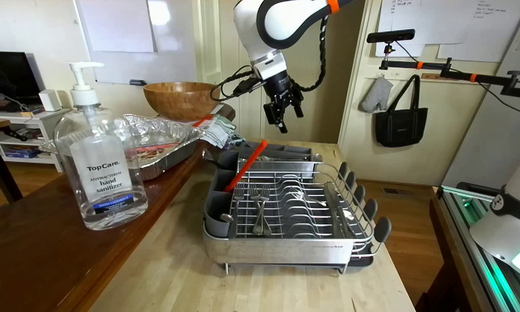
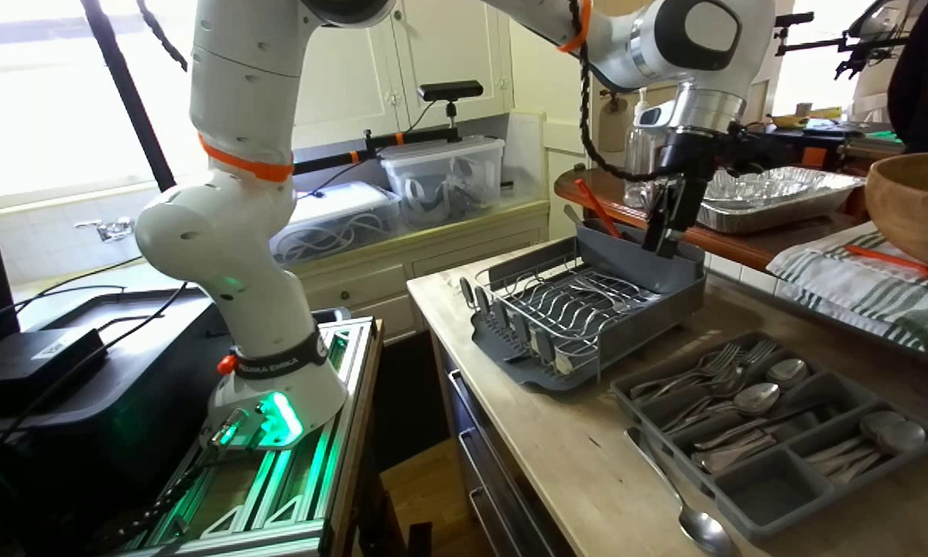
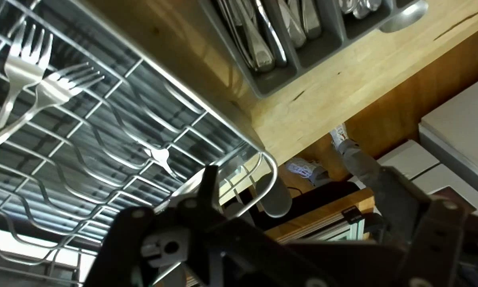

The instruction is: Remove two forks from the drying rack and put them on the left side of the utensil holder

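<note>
While the jaws stand parted, two forks (image 3: 45,97) lie ungripped in the drying rack (image 1: 281,251)

As the wrist view shows, the jaws are spread wide with nothing between them and are not lined up with the forks. Both forks lie on the floor of the rack, handles crossed, tines pointing the same way.

The step in hand is judged to be the pick-up of a first fork. Centre the jaws over one handle, away from the crossing; turn them to close across the metal; lower slowly until they straddle it, without pressing on the rack. The uppermost fork should go first; which that is cannot be confirmed. Closing at the crossing could take both forks or catch the rack. Lift straight up, checking that the second fork is not dragged.

The utensil holder (image 1: 216,223), presumably the narrow dark grey caddy along one side of the rack, should be confirmed before transport; the divided tray (image 2: 773,491) on the bench (image 2: 541,433), with cutlery (image 2: 756,398) in it, is another possibility.
</note>
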### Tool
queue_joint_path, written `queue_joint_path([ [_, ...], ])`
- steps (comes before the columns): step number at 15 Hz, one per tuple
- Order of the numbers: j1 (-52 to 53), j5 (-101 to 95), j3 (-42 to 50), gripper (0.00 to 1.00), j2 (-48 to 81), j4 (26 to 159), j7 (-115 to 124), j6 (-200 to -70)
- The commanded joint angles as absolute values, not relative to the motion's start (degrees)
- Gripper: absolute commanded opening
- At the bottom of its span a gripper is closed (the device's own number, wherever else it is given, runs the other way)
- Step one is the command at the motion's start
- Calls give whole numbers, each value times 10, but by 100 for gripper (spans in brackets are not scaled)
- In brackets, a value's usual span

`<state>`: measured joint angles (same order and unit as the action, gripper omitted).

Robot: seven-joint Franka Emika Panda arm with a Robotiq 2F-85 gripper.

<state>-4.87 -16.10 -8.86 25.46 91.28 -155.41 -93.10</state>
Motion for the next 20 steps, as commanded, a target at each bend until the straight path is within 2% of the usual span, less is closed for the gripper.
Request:
queue_joint_path([
  [1,-25,-160,-71,100,245,926,-1558,-931],
  [6,-15,-166,-69,100,231,947,-1558,-932],
  [11,16,-178,-64,100,210,990,-1404,-1026],
  [20,20,-182,-54,100,53,1211,-1146,-1222],
])
